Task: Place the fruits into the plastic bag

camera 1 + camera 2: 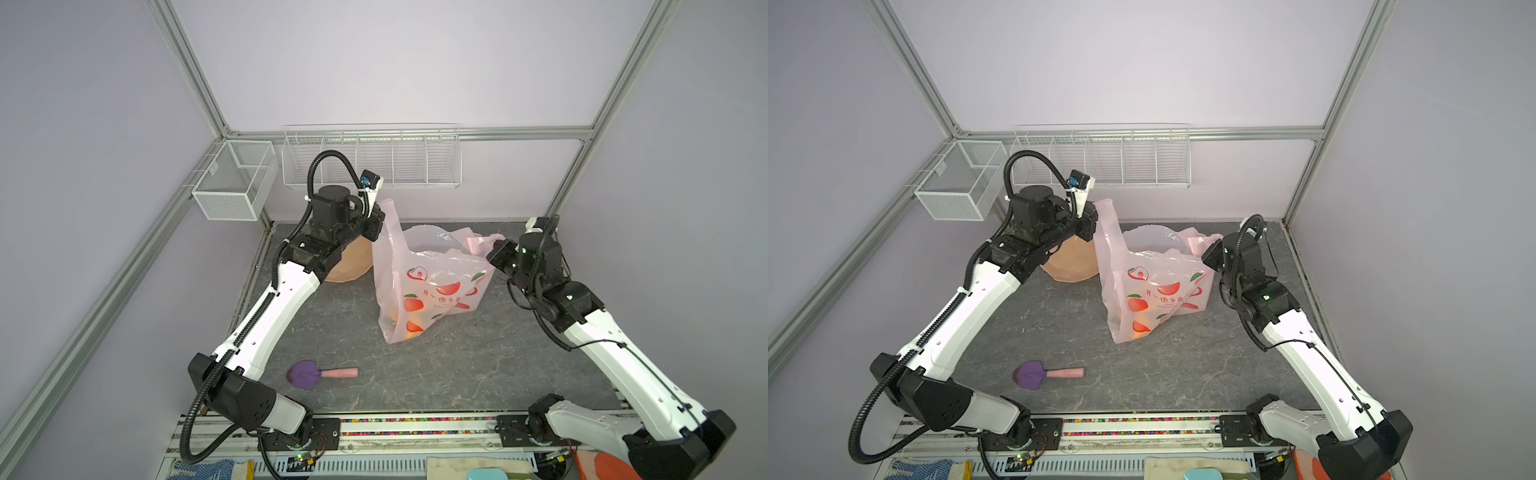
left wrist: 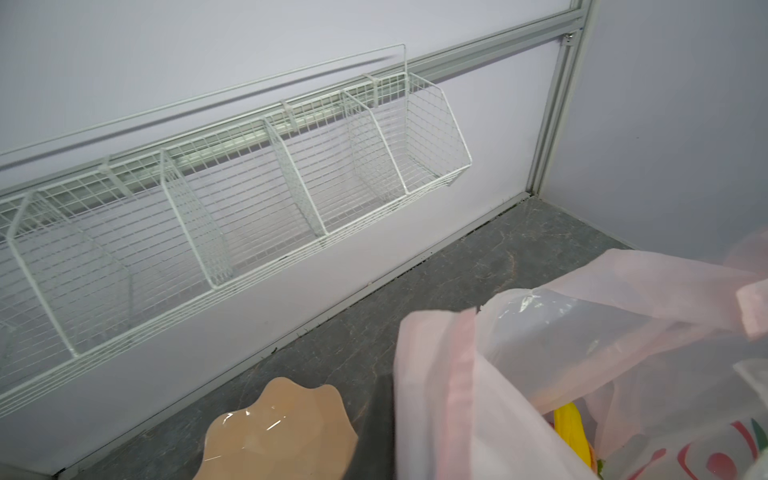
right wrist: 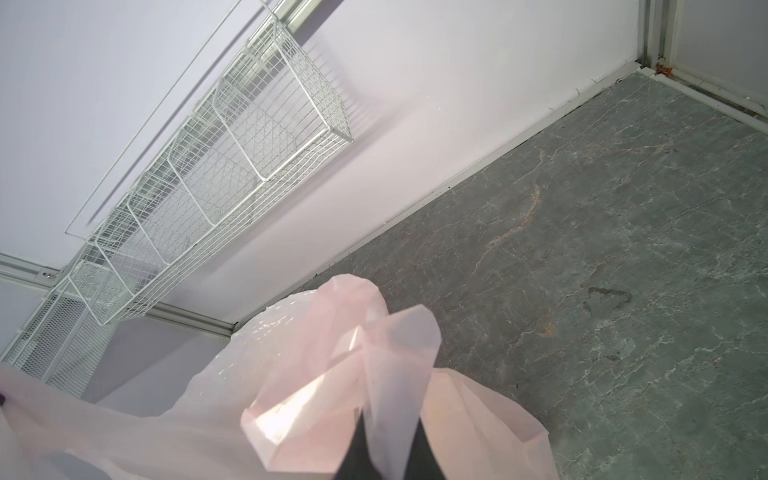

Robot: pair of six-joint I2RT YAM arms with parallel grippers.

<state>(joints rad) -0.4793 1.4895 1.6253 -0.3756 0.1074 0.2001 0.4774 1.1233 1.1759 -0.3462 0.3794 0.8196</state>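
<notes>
Right end effector [image 3: 388, 453] clamps plastic bag [image 1: 432, 286] handle; left end effector [image 1: 376, 226] clamps the other.

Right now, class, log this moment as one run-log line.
left gripper: shut on bag | right gripper: shut on bag | fruit: inside bag | bowl: no fruit visible

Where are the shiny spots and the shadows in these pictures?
Left wrist view: white glints on the bowl. Right wrist view: a bright patch on the bag, and the rack throws a soft shadow on the wall. In both top views the light is soft and even.
</notes>
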